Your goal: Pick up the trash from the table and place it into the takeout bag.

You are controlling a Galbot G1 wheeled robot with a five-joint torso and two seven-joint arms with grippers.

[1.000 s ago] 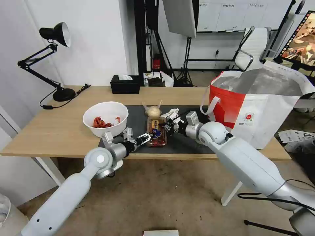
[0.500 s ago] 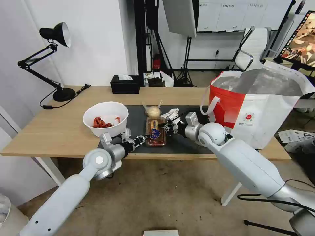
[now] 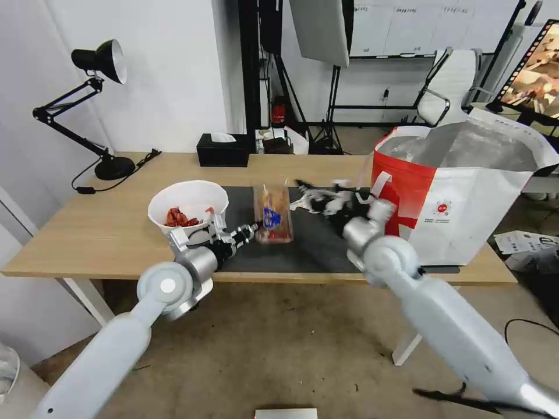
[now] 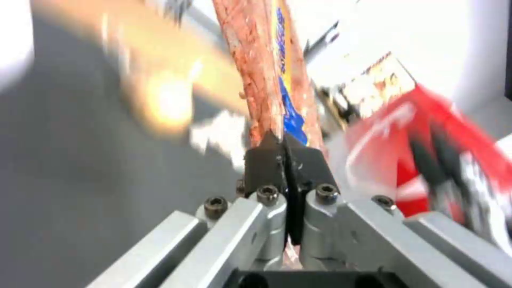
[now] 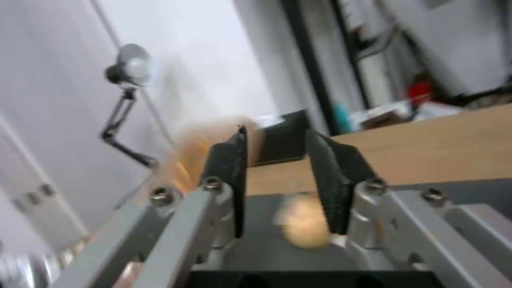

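My left gripper (image 3: 249, 230) is shut on the left edge of the clear plastic tray (image 3: 272, 214), which stands tilted up above the dark mat (image 3: 314, 247). In the left wrist view both fingertips (image 4: 267, 154) pinch the tray (image 4: 264, 76). My right gripper (image 3: 311, 193) is blurred over the mat, beside the crumpled tissue (image 3: 304, 202) and left of the takeout bag (image 3: 460, 192). Its fingers (image 5: 229, 176) stand open, with a beige lump (image 5: 303, 225) on the mat beyond them. The white bowl of red shells (image 3: 187, 212) sits on the table (image 3: 87, 233) beside my left wrist.
A black tissue box (image 3: 222, 150) and a black desk lamp (image 3: 96, 105) stand at the table's far side. Tripod stands and a white chair (image 3: 451, 84) are behind the table. The bag's open mouth faces up at the right end.
My left gripper has lifted the tray off the mat by its left edge, so the tray now stands tilted up. My right arm has let go of the tray and swung up and right, toward the bag.
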